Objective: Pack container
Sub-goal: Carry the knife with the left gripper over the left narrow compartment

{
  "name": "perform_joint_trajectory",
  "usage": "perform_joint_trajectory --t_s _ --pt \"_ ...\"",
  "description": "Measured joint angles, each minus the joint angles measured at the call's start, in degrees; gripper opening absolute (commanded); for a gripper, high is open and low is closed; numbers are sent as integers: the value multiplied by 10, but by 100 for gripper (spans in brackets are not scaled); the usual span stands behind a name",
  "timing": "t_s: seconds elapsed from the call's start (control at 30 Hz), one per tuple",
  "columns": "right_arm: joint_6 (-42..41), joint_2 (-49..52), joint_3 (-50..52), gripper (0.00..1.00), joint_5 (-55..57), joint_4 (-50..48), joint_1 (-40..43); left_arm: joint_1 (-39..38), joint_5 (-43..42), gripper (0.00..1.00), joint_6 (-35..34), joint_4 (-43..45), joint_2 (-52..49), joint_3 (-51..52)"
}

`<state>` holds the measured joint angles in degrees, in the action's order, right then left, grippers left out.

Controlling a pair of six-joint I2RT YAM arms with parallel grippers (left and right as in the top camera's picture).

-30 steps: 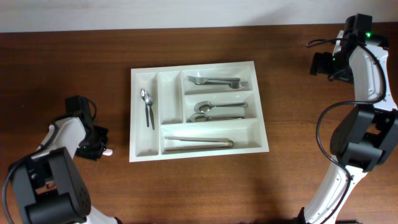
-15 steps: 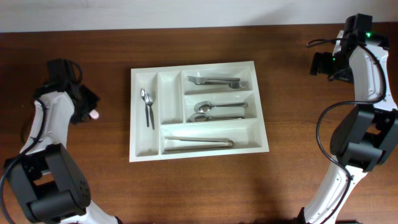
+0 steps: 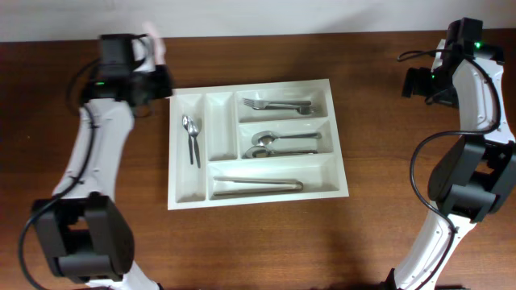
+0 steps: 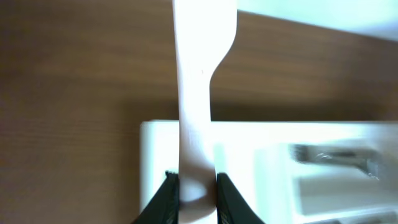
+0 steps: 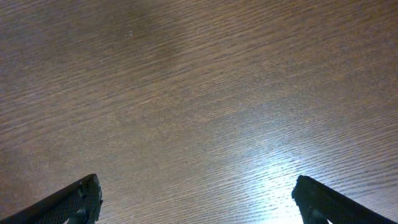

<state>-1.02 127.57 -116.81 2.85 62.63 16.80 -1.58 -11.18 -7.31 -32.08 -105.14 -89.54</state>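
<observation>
Left tool [image 4: 197, 186], gripping a pale utensil [image 4: 199, 74], has swung to the container's [image 3: 218, 121] eleven o'clock corner. Right tool [image 5: 199, 199] gapes open; placement likely next.

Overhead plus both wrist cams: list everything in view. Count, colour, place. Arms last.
container: one, white, table centre, five compartments, second narrow one empty
small spoons: two, silver, leftmost narrow compartment
forks: at least two, silver, top long compartment
larger spoons: about two, silver, middle long compartment
tongs: probably one pair, silver, bottom long compartment
utensil: one, pale pinkish white, in the left gripper's grip, kind unclear
table: one, brown wood
left gripper: black fingers, shut on the utensil, at the container's top-left corner
right gripper: black fingers, open, empty, over bare table at far right
</observation>
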Motion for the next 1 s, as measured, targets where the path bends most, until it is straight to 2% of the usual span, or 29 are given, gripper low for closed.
perform_joint_trajectory --t_s 0.17,0.3,0.57,1.0 --pt "0 0 0 99 0 0 0 -80 11 2 20 8 -1 0" --pt "0 0 0 99 0 0 0 -115 24 2 21 -15 -20 -1" --pt "0 0 0 99 0 0 0 -122 35 2 1 -63 -80 -1" --pt "0 0 0 99 0 0 0 -126 31 2 -31 -173 -80 -1"
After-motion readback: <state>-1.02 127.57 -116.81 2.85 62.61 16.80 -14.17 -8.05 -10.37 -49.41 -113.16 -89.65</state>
